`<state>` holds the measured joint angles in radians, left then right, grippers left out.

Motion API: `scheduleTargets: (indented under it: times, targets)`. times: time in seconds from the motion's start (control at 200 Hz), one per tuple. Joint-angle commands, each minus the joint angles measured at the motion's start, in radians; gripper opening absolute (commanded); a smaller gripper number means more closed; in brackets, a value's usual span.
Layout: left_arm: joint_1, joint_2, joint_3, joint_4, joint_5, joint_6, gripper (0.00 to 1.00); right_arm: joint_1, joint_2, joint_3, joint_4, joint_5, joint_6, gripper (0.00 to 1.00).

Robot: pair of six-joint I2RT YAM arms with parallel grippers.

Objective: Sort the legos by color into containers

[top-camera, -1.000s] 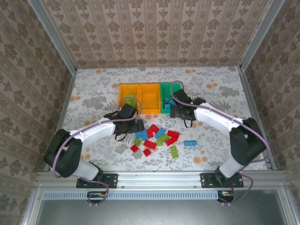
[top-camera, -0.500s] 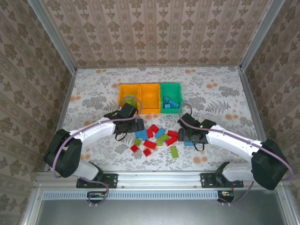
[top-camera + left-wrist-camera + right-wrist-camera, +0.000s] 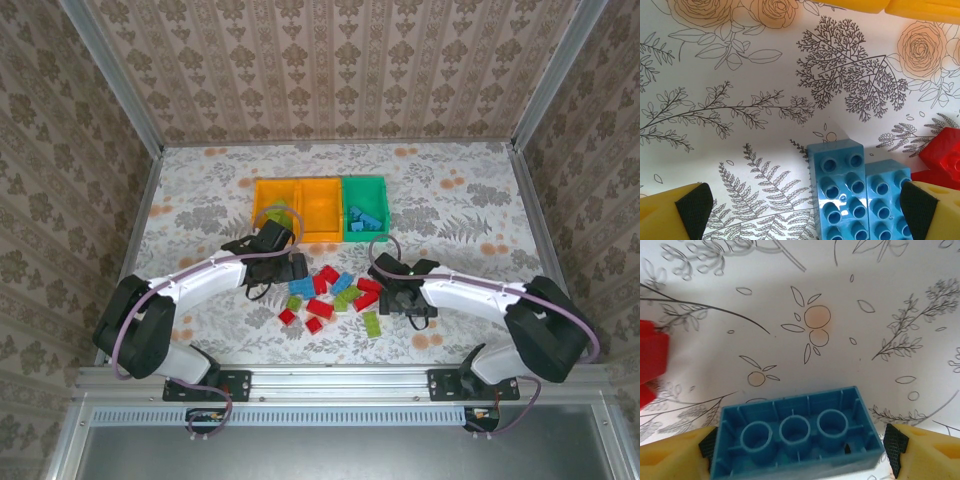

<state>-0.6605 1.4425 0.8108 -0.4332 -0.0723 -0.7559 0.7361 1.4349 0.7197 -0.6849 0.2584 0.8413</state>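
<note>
The legos lie in a loose pile (image 3: 330,293) of red, light blue and lime green bricks in the middle of the table. My left gripper (image 3: 292,266) hangs open at the pile's left edge; in the left wrist view its fingers (image 3: 670,215) straddle two studs-up blue bricks (image 3: 840,190), with a red brick (image 3: 942,152) to the right. My right gripper (image 3: 403,298) is low at the pile's right side, open, its pads at either end of an upside-down blue brick (image 3: 795,435) lying on the table. Behind stand the containers: two orange-yellow bins (image 3: 262,190) (image 3: 322,200) and a green bin (image 3: 365,185).
Blue bricks (image 3: 365,220) lie in the green bin and a lime green one (image 3: 278,215) in the left orange bin. A lime green brick (image 3: 371,323) lies nearest the front. Metal posts and papered walls close in the table.
My right arm has swung from over the green bin down to the table and now stands over the lone blue brick right of the pile. The left arm has not moved.
</note>
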Motion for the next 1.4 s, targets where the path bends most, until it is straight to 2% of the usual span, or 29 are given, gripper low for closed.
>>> scheduleTargets:
  times: [0.0, 0.18, 0.365, 0.415, 0.565, 0.72, 0.865, 1.075, 1.395]
  targets:
    - [-0.005, 0.012, 0.027, -0.019, -0.022, 0.023, 1.00, 0.005, 0.042, -0.002, 0.002, 0.025, 0.005, 0.84]
    - [-0.004, 0.020, 0.028, -0.018, -0.021, 0.028, 1.00, 0.006, 0.060, 0.005, 0.025, 0.070, -0.008, 0.70]
    - [0.001, 0.023, 0.031, -0.022, -0.027, 0.031, 1.00, 0.015, 0.035, 0.039, 0.011, 0.083, -0.025, 0.48]
    - [0.003, 0.022, 0.032, -0.025, -0.029, 0.032, 1.00, 0.017, 0.011, 0.049, 0.005, 0.091, -0.029, 0.45]
    - [0.021, 0.015, 0.030, -0.032, -0.036, 0.041, 1.00, 0.013, -0.074, 0.118, 0.020, 0.122, -0.081, 0.46]
    - [0.038, -0.006, 0.022, -0.033, -0.036, 0.047, 1.00, -0.050, -0.051, 0.243, 0.073, 0.119, -0.155, 0.49]
    - [0.041, -0.029, 0.005, -0.038, -0.038, 0.045, 1.00, -0.130, 0.077, 0.372, 0.131, 0.096, -0.205, 0.50]
    - [0.048, -0.063, -0.032, -0.039, -0.045, 0.034, 1.00, -0.220, 0.258, 0.555, 0.166, -0.006, -0.210, 0.49]
    - [0.064, -0.090, -0.050, -0.044, -0.048, 0.032, 1.00, -0.260, 0.505, 0.821, 0.095, -0.052, -0.209, 0.51]
